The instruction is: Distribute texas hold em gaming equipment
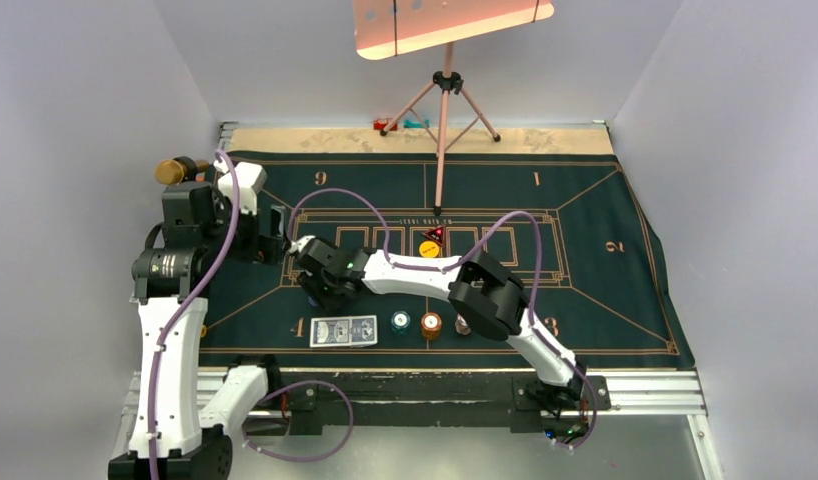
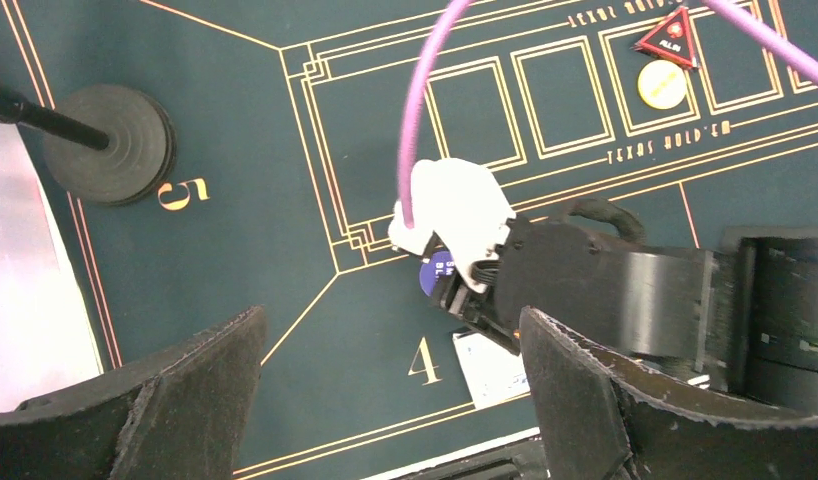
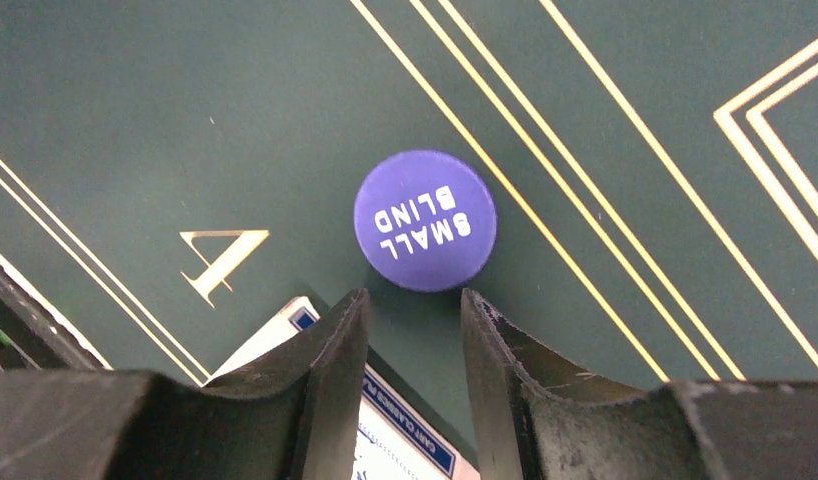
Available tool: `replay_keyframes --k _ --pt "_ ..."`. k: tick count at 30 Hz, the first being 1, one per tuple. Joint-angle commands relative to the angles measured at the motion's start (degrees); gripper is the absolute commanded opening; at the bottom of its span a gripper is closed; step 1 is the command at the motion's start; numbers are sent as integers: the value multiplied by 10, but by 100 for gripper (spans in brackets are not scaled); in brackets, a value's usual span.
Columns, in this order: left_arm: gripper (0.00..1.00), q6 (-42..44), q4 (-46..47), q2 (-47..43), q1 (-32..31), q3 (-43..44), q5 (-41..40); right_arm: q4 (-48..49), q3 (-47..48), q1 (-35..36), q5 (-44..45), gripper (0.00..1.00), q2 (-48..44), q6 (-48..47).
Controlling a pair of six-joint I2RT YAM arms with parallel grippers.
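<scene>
Right jaws partly open, gripping nothing; blue disc (image 3: 425, 220) flat on the mat (image 3: 135, 100) just beyond their tips, not between them; cards (image 3: 385, 445) under the jaws; left jaws wide open, empty, above the right arm (image 2: 625, 300).

Felt mat (image 1: 605, 290) bears cards (image 1: 343, 331), chips (image 1: 400, 321), discs (image 1: 429, 249), red marker (image 1: 435, 234)

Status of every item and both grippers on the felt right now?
Blue round "small blind" disc: flat, label up, ungripped.
Right gripper: partly open, empty, just short of the disc.
Left gripper: wide open, empty.
Blue-backed playing cards: face down, flat.
Yellow round disc: flat.
Red triangular marker: flat, label up.
Teal round chip: flat.
Orange-brown round chip: flat.
</scene>
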Motion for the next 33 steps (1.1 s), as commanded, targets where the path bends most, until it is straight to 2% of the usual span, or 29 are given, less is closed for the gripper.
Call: replay_keyframes --k 1,10,13,19,23,27,33 --pt "100 3 0 -25 4 18 32 -17 60 4 -6 42 30 7" --pt "100 19 -11 -47 4 15 34 -60 199 -3 -3 40 113 -14" --pt "100 21 -13 -49 4 12 28 -74 217 -11 4 40 111 -16" --pt "100 19 -6 -33 4 13 19 -27 61 -53 22 56 -29 -17" --pt "100 17 5 -20 3 5 24 10 -78 -106 36 58 -136 -11" --pt "100 26 13 -8 4 -19 30 22 -182 -175 64 59 -202 -9" --pt "100 37 16 -8 3 -38 33 33 -264 -251 99 65 -242 -4"
